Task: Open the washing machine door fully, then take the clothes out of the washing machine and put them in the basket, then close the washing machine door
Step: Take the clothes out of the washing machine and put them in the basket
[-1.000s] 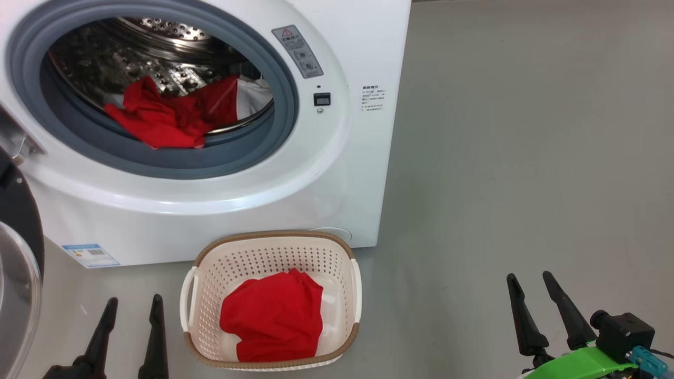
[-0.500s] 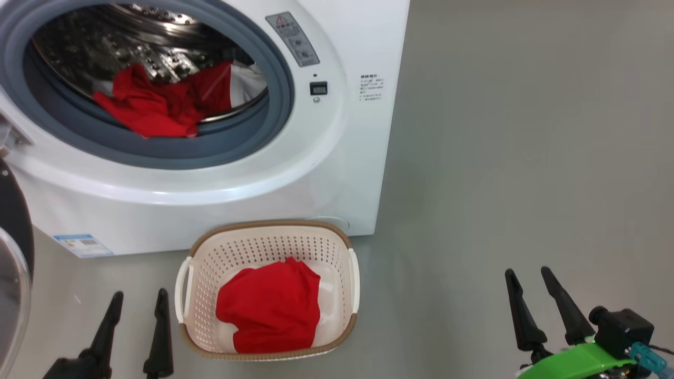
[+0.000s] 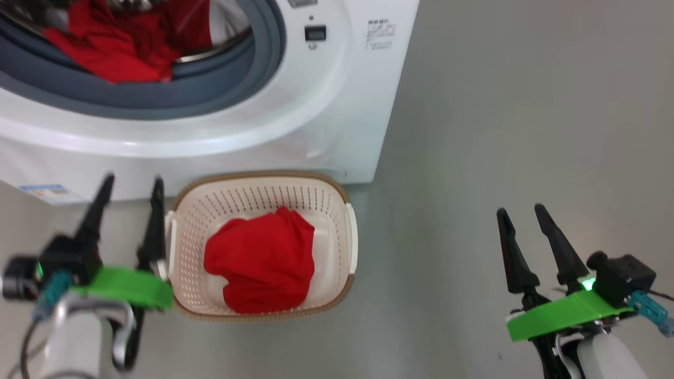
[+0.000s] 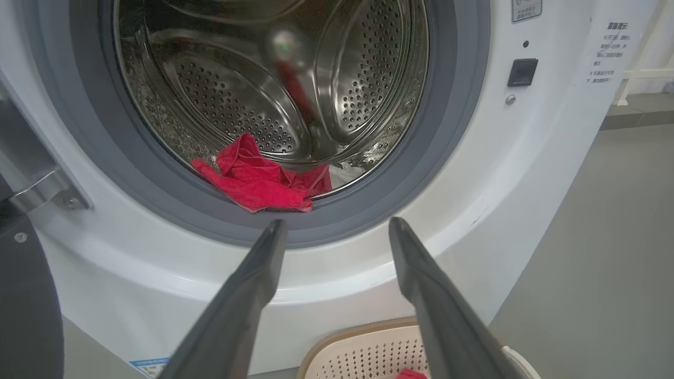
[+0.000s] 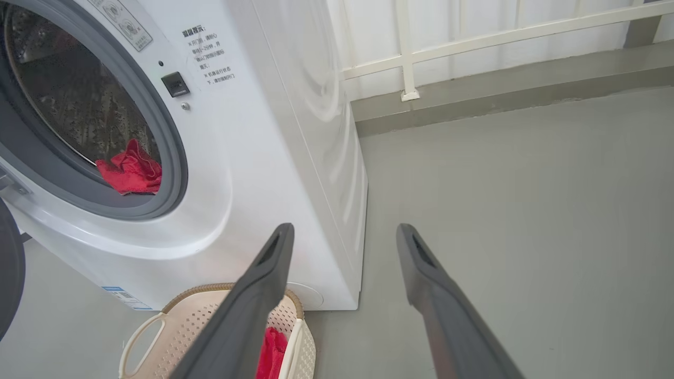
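Observation:
The washing machine (image 3: 316, 105) stands with its mouth uncovered, and the washing machine door (image 4: 23, 305) hangs swung out at the left edge of the left wrist view. Red clothes (image 3: 105, 47) lie at the drum's front lip, on the grey seal (image 4: 258, 181). The cream basket (image 3: 263, 176) sits on the floor before the machine with a red garment (image 3: 258, 260) inside. My left gripper (image 3: 132, 180) is open just left of the basket and points at the drum (image 4: 338, 222). My right gripper (image 3: 519, 210) is open over bare floor, well right of the basket.
Grey floor (image 3: 526, 105) stretches to the right of the machine. A white railing and wall (image 5: 474, 37) stand behind it. The door's metal hinge (image 4: 42, 189) juts out at the left of the opening. A blue label (image 3: 50, 192) marks the machine's lower left corner.
The head camera has tilted down, so the whole picture has slid up. My left arm has moved forward alongside the basket toward the machine. The right gripper has hardly moved.

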Robot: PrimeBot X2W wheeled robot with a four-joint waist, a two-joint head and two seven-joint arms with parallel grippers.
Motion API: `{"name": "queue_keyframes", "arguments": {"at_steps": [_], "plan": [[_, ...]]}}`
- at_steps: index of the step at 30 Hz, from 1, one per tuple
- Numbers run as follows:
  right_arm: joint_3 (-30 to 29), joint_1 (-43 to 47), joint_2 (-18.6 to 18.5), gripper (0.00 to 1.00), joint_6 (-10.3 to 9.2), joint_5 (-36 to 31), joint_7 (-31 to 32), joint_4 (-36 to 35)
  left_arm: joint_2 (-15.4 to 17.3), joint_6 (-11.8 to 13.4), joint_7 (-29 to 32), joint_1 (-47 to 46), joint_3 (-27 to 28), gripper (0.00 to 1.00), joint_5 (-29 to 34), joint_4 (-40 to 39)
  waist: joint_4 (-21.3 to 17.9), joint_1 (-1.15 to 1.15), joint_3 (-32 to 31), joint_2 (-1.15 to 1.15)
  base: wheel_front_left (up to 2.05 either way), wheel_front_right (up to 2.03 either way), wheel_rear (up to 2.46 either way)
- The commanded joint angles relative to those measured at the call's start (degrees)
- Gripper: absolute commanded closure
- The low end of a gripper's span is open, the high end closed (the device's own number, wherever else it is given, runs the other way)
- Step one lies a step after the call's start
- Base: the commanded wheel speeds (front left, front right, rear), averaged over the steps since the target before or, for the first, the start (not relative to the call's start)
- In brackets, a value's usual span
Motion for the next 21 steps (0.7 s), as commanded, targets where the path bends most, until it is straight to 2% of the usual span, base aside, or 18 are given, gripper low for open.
{"name": "queue_keyframes", "arguments": {"at_steps": [1, 13, 21], "plan": [[1.7, -1.4, -0.1, 0.0, 0.28, 0.1, -0.4, -1.5, 2.2, -0.2, -0.5, -2.9, 1.7, 0.0, 0.8, 0.2, -0.7, 0.0, 4.5, 0.0, 0.0, 0.0, 0.0], [4.3, -6.0, -0.1, 0.0, 0.28, 3.5, -0.4, -2.0, 7.2, 1.4, -0.5, -26.6, 0.4, 0.0, 4.1, 19.7, -4.0, 0.0, 11.7, 0.0, 0.0, 0.0, 0.0], [4.9, -7.4, -0.1, 0.0, 0.28, 4.4, -0.4, -2.3, 9.3, 2.6, 0.2, -37.9, -1.4, 0.0, 5.9, 30.4, -5.2, 0.0, 14.1, 0.0, 0.0, 0.0, 0.0]]}}
